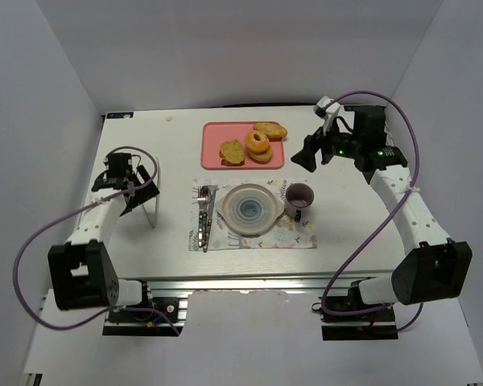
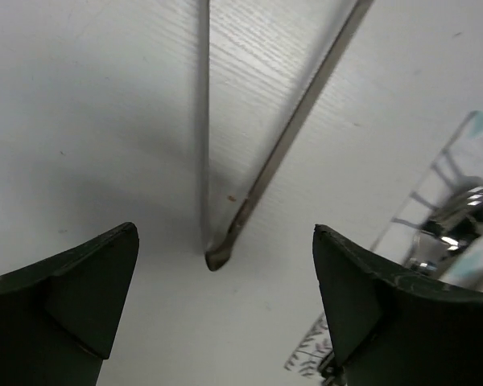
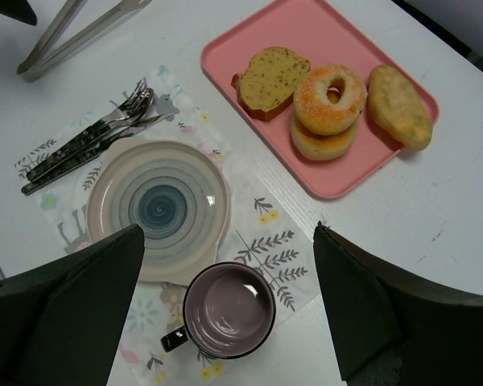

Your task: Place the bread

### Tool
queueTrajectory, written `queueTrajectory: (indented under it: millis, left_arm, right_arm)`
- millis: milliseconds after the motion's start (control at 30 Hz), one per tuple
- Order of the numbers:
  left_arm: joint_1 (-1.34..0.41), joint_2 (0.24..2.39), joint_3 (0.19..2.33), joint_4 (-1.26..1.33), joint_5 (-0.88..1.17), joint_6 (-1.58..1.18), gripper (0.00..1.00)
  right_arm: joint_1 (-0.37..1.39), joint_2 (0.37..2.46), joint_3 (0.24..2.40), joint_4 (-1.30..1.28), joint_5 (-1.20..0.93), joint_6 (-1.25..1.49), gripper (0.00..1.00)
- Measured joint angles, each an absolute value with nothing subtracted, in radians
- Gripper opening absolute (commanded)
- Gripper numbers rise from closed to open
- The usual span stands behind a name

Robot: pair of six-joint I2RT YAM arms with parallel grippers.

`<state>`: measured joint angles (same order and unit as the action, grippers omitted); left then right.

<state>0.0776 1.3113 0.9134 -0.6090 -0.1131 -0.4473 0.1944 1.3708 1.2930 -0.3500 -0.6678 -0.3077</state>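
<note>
Top external shows the bread [image 1: 252, 138], an orange-brown ring, lying on a pink tray [image 1: 217, 133] at the far middle of the table [image 1: 145, 145]. It is stacked on a paler ring [image 1: 263, 155], with a toast slice [image 1: 233, 151] just to its left and an oval roll [image 1: 270, 129] behind it. Nearer the arms, a patterned placemat [image 1: 290, 237] is spread, on which a plate [image 1: 229, 211], a mug [image 1: 299, 195] to its right and cutlery [image 1: 204, 217] to its left are set. The right gripper [image 1: 310, 153] is held off the tray's right end, well apart from the bread. In the right wrist view its 2 fingers are seen spread wide with nothing between them, above the mug [image 3: 228, 267] and plate [image 3: 105, 185], with the bread [image 3: 318, 108] further off on the tray. The left gripper [image 1: 137, 189] is seen at the table's left, by metal tongs [image 1: 150, 205]. In the left wrist view its fingers are parted too, and the joined end of the tongs [image 2: 282, 153] is seen on the table between them, touched by neither.
</note>
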Motion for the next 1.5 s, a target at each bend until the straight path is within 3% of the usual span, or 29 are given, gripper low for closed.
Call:
queueTrajectory:
  millis: [267, 567, 900, 1100, 1233, 1267, 1400, 1500]
  left_arm:
    - [0.079, 1.56, 1.012, -0.628, -0.14, -0.304, 0.98]
    - [0.079, 1.67, 1.054, -0.581, -0.095, -0.219, 0.98]
    - [0.078, 1.734, 1.054, -0.506, -0.065, -0.18, 0.92]
    - [0.078, 1.752, 1.044, -0.455, -0.096, -0.183, 0.83]
    - [0.078, 1.751, 1.029, -0.404, -0.113, -0.192, 0.69]
    - [0.078, 1.75, 1.024, -0.39, -0.117, -0.195, 0.57]
    - [0.078, 1.737, 0.997, -0.344, -0.124, -0.207, 0.27]
    - [0.078, 1.717, 0.974, -0.331, -0.124, -0.211, 0.22]
  right_arm:
    - [0.172, 1.372, 1.229, -0.342, -0.688, -0.27, 0.89]
    - [0.156, 1.393, 1.213, -0.334, -0.704, -0.233, 0.89]
    - [0.15, 1.415, 1.213, -0.334, -0.717, -0.212, 0.89]
    - [0.149, 1.415, 1.213, -0.334, -0.723, -0.212, 0.9]
    - [0.142, 1.415, 1.213, -0.334, -0.73, -0.211, 0.89]
    - [0.14, 1.415, 1.213, -0.334, -0.73, -0.21, 0.89]
    - [0.136, 1.415, 1.213, -0.334, -0.736, -0.209, 0.9]
    - [0.134, 1.415, 1.213, -0.334, -0.737, -0.209, 0.89]
